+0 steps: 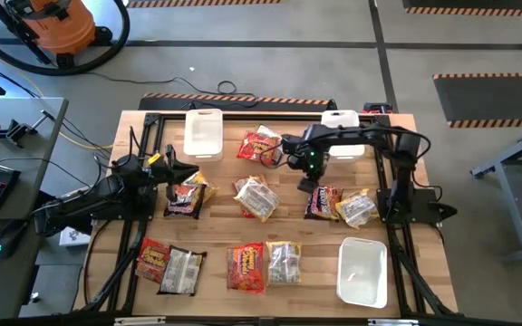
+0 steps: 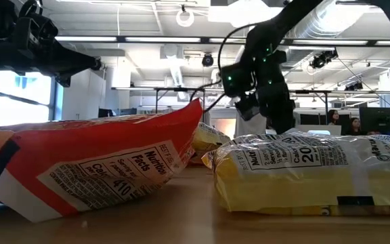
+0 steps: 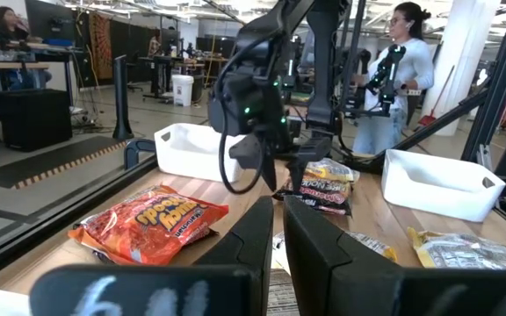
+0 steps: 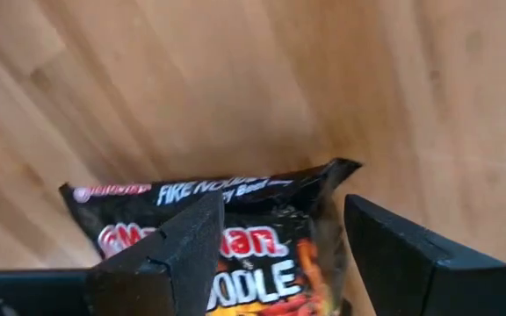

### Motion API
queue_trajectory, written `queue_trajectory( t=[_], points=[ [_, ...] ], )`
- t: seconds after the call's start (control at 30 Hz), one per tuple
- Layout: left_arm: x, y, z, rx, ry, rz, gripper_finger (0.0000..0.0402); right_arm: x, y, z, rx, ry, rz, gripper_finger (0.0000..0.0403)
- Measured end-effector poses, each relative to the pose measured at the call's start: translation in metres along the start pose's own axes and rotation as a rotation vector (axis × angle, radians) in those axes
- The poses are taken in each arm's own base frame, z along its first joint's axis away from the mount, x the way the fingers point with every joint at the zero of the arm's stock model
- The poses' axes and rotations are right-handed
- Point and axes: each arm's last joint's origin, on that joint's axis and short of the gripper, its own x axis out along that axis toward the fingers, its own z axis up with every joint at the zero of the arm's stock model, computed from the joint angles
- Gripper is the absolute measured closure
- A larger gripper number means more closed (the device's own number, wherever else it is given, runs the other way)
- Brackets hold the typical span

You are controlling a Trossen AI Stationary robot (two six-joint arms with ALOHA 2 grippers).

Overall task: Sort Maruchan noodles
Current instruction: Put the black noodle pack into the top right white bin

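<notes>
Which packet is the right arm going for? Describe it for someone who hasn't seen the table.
On the wooden table, look right of centre, under the right gripper with its open jaws. The dark Fire Noodle packet lies there, touching a yellow-white packet on its right.

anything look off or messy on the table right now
Nothing looks damaged or spilled. The noodle packets lie scattered at odd angles across the table, none yet in the white bins, as expected before sorting.

ramen packets (image 1: 256, 198) scattered flat on table (image 1: 424, 235)
</notes>
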Motion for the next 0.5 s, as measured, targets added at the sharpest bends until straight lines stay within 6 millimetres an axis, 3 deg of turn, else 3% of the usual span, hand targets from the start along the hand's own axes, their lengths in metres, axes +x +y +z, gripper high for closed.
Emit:
queue_trajectory(
  t=[0.5],
  points=[
    [0.0, 0.0, 0.0, 0.0, 0.0, 0.0, 0.0378, 0.0018, -0.0052, 0.0003, -0.046, 0.017, 0.076, 0.0195]
  ],
)
